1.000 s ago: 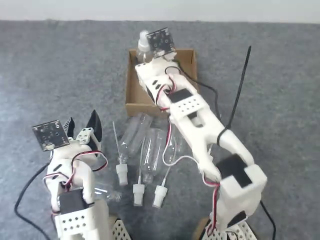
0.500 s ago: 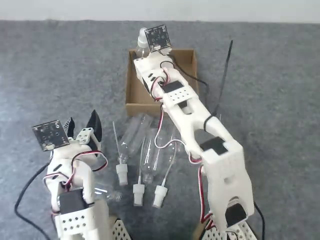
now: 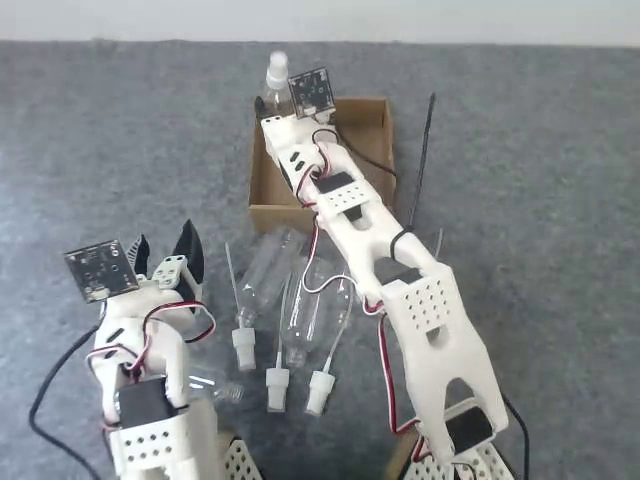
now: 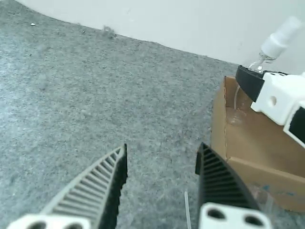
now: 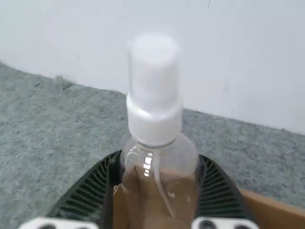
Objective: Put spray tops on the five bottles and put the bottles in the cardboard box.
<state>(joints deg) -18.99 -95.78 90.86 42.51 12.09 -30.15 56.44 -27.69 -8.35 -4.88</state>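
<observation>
Right gripper (image 5: 159,167): clamped round the capped bottle (image 5: 164,148), held upright over the cardboard box (image 3: 372,112), at its far corner.
Handling: probably light, slick, thin-walled; grip the body, not the spray top (image 5: 153,81).
Left gripper (image 4: 161,164): jaws spread, empty.

The bench (image 3: 560,200) has a grey, fuzzy top. A plain white wall (image 3: 450,18) stands along its far edge. A small bit of fluff (image 4: 108,31) lies on the grey near the wall.

Right hand (image 5: 159,167) clamped, arm outstretched (left hand (image 4: 162,153) gaping).
</observation>
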